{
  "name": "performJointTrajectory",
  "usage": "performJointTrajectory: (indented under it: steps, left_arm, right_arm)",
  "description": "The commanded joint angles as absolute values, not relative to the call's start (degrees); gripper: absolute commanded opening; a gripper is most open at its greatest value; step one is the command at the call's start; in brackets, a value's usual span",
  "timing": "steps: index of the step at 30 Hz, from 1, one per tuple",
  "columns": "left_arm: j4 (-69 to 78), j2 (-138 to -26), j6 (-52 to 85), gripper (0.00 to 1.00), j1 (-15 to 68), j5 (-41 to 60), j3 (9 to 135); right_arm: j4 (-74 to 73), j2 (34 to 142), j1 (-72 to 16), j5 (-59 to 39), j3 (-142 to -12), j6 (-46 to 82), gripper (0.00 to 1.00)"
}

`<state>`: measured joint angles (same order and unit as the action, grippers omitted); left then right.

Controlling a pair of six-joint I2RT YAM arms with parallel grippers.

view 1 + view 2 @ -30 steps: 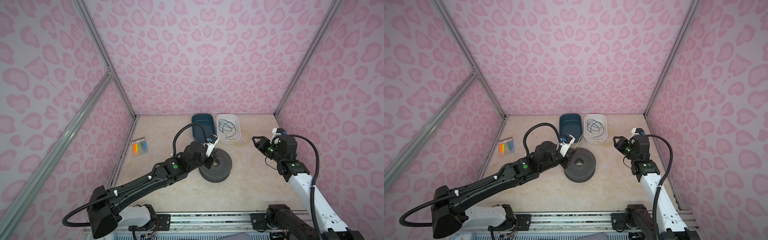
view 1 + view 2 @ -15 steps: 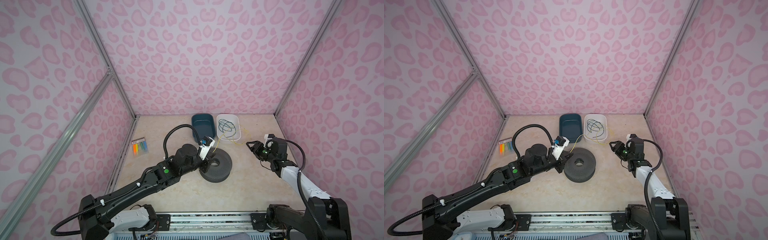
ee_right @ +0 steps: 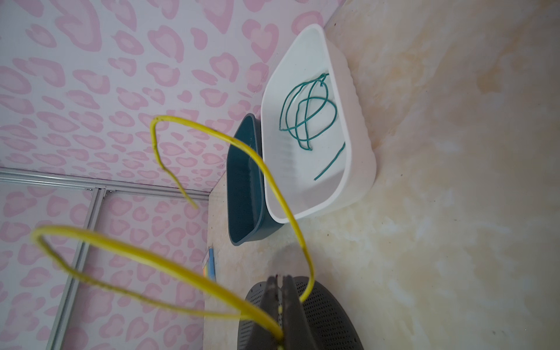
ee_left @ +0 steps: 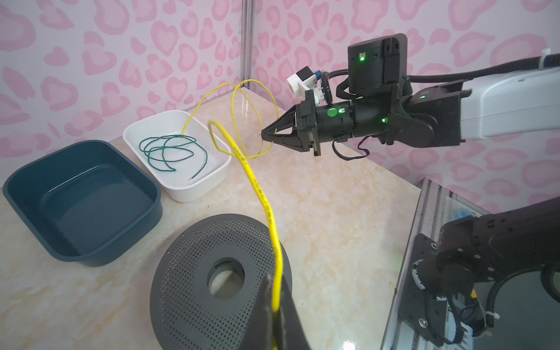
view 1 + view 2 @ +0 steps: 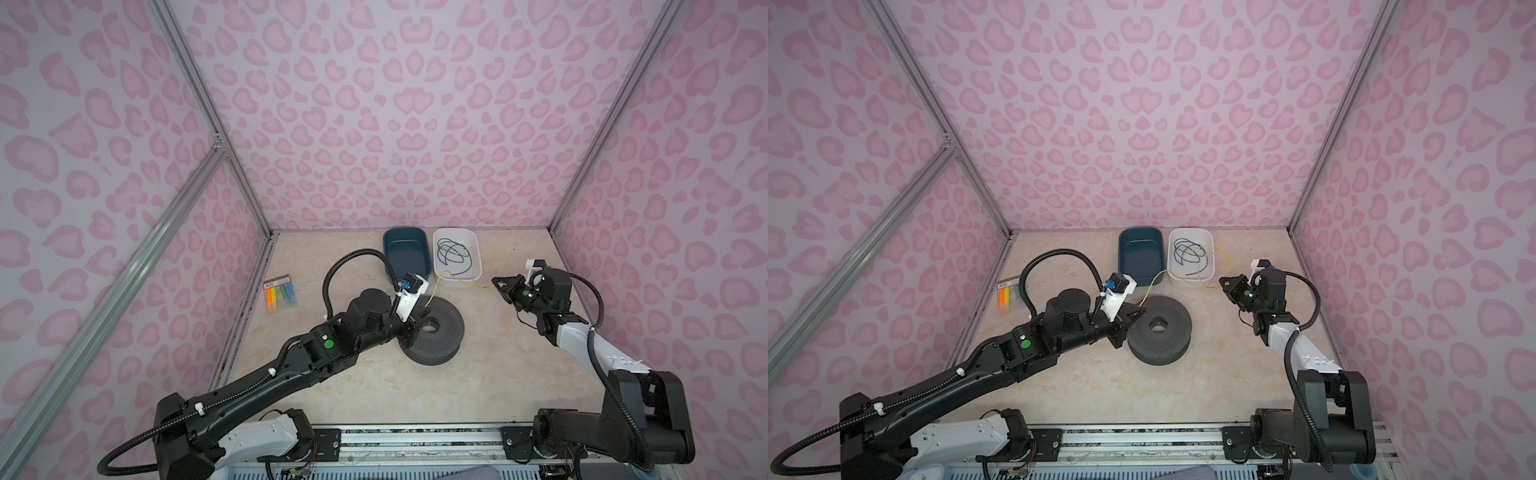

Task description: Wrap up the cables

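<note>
One yellow wire (image 4: 266, 209) clamped at two places above the table (image 5: 478, 374).

Near the table's centre, one grey perforated spool (image 5: 440, 340) lies flat. At its left rim the left gripper (image 4: 274, 285) is closed on the yellow wire, whose end below the jaws is cut off from view. The wire runs in loose loops, clear of the table, to the right gripper (image 5: 496, 282) near the right edge, which is likewise closed on it. One pack of coloured strips (image 5: 280, 293) lies at the left edge; its contents cannot be made out. At the far edge two tubs are set side by side: one blue tub (image 5: 405, 253) and one white tub (image 4: 194, 194), which holds one green cord (image 3: 329, 161).
</note>
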<state>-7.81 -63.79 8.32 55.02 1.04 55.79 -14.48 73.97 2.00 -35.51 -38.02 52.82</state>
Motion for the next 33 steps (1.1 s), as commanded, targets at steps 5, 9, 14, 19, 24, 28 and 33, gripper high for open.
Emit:
performJointTrajectory:
  steps: [5,9,14,19,24,28,33]
  left_arm:
    - [-15.0,-66.7,9.1,0.04,50.5,-4.9,55.7]
    - [-23.8,-70.9,8.5,0.03,50.1,-12.8,58.4]
    - [-27.8,-72.4,8.1,0.03,50.0,-17.8,57.3]
    - [-31.2,-74.6,7.6,0.03,49.9,-20.4,56.6]
    - [-33.0,-77.3,6.7,0.11,49.9,-21.5,57.4]
    - [-33.8,-76.4,5.4,0.54,49.9,-18.4,61.7]
    - [-38.0,-72.9,1.1,0.67,50.0,-18.3,73.3]
  right_arm:
    - [-5.3,66.9,2.3,-30.6,-39.6,47.4,0.00]
    - [-4.5,63.0,6.0,-28.7,-39.8,49.3,0.00]
    - [-9.4,62.7,12.8,-31.4,-41.7,55.0,0.00]
    - [-13.5,64.1,15.1,-33.3,-44.8,59.4,0.00]
    - [-13.1,64.3,14.7,-36.4,-46.4,59.6,0.00]
    - [-7.5,63.3,10.7,-34.6,-47.2,54.4,0.00]
    - [2.2,61.7,6.0,-28.3,-48.0,48.0,0.00]
